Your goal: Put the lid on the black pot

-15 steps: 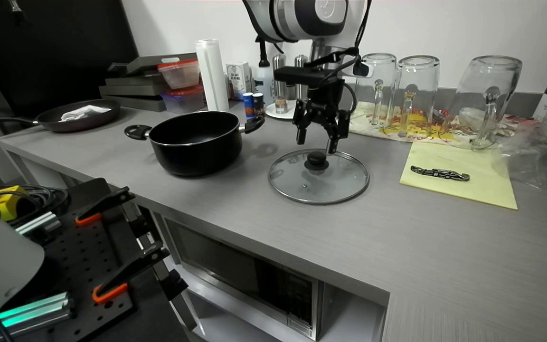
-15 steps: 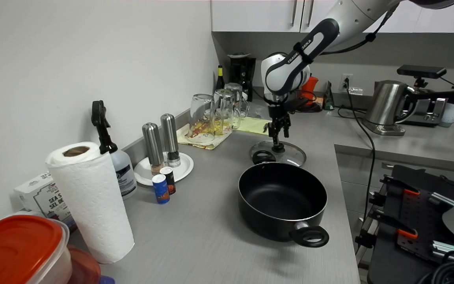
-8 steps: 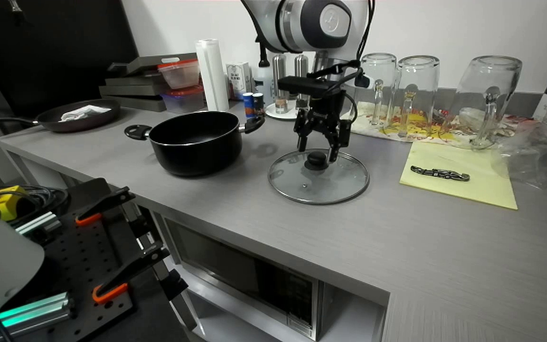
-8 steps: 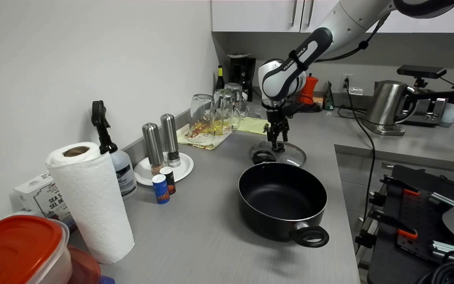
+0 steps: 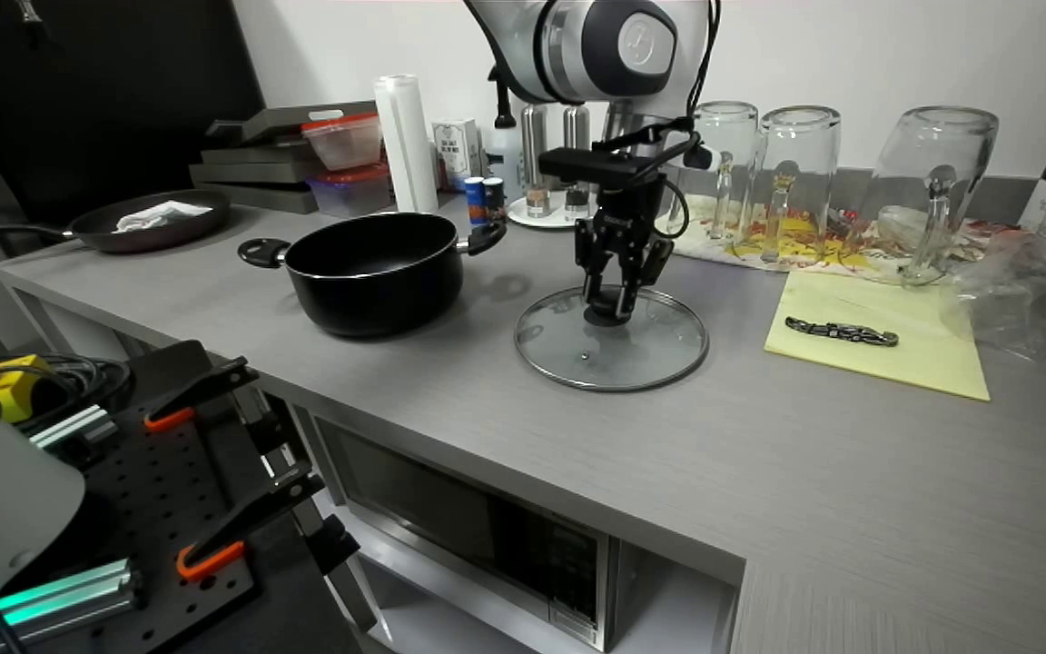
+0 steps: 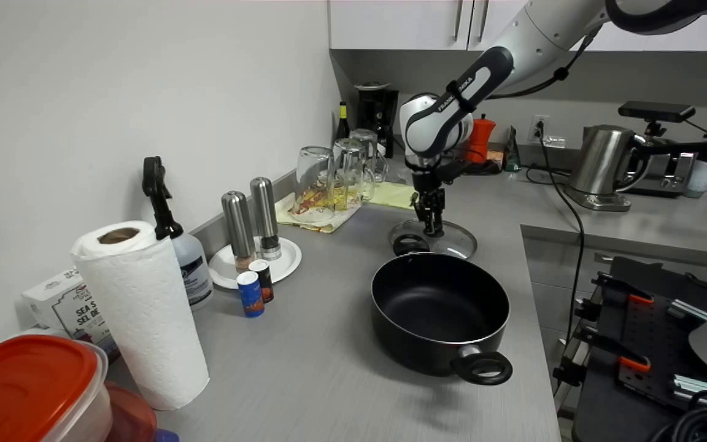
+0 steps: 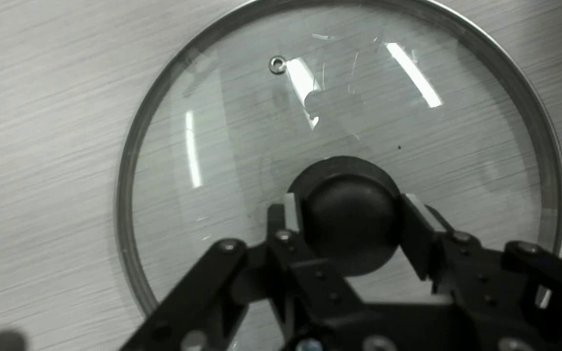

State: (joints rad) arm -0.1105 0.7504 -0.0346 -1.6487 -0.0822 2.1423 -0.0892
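The lid, clear glass with a metal rim and a black knob, lies flat on the grey counter (image 5: pixel 450 400) in both exterior views (image 5: pixel 568 350) (image 6: pixel 465 243). In the wrist view its glass (image 7: pixel 242 126) fills most of the picture. My gripper (image 5: pixel 607 305) points down over its middle, with one finger pad on each side of the knob (image 7: pixel 351 219), both touching it. Beside the lid stands the black pot (image 5: pixel 373 295) (image 6: pixel 439 313), upright and uncovered, with nothing in it. Part of the knob's near side is hidden behind a finger.
Upturned glass mugs (image 5: pixel 786 182) stand on a cloth along the wall, beside a yellow sheet (image 5: pixel 904 363) bearing a small dark metal item. Two mills on a plate (image 6: pixel 286 264), small shakers (image 6: pixel 250 294) and a paper towel roll (image 6: pixel 145 319) line the wall side. A frying pan (image 5: pixel 92 238) lies farther off.
The gripper has come down to the knob and its fingers have moved from wide apart to pressing on it. The lid has shifted very slightly; the pot has not moved.
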